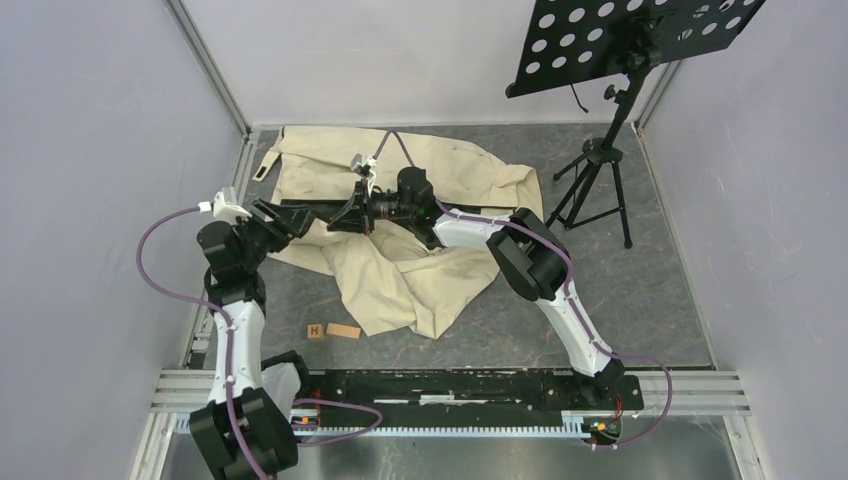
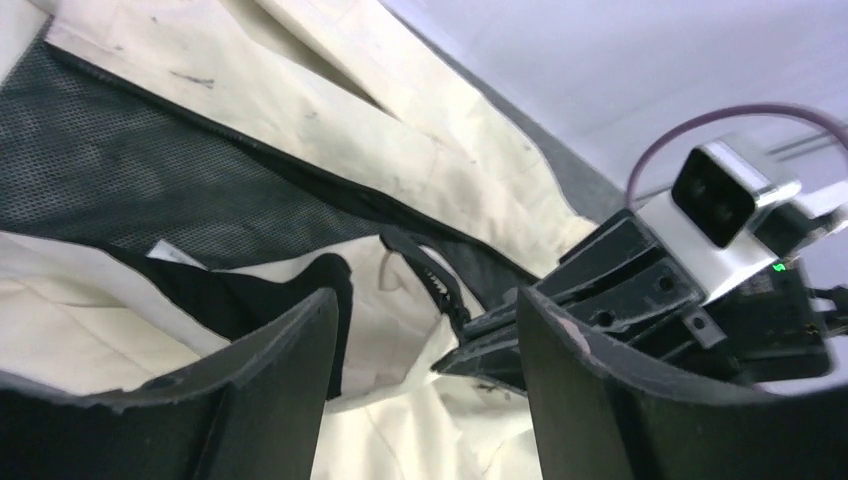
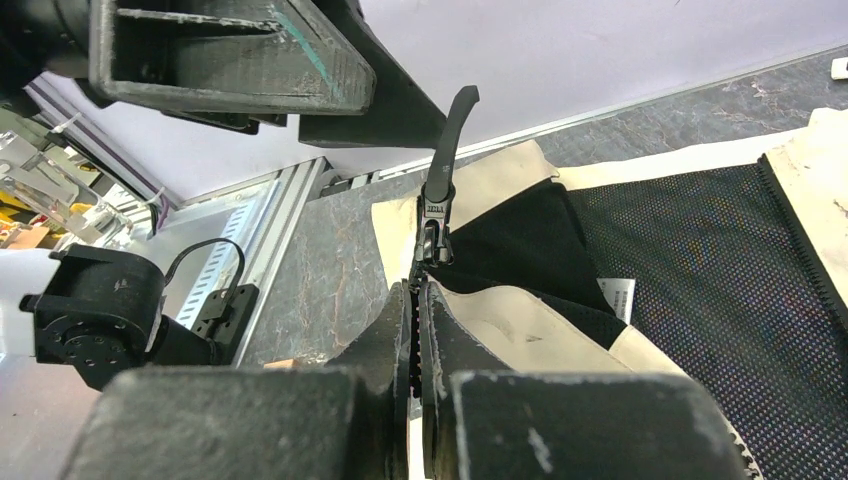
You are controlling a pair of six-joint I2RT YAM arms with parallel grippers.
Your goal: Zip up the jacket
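The cream jacket lies crumpled on the grey table, its dark mesh lining turned up. In the right wrist view my right gripper is shut on the zipper tape, with teeth showing between its fingers. Just beyond its tips sits the zipper slider, its pull tab standing upright. My left gripper hangs open over the cream fabric, nothing between its fingers. It faces the right gripper across the zipper teeth. From above, the left gripper and the right gripper nearly meet.
A black music stand on a tripod stands at the back right, beside the jacket. Two small wooden blocks lie near the jacket's front hem. An aluminium rail runs along the near edge, and walls close in the table.
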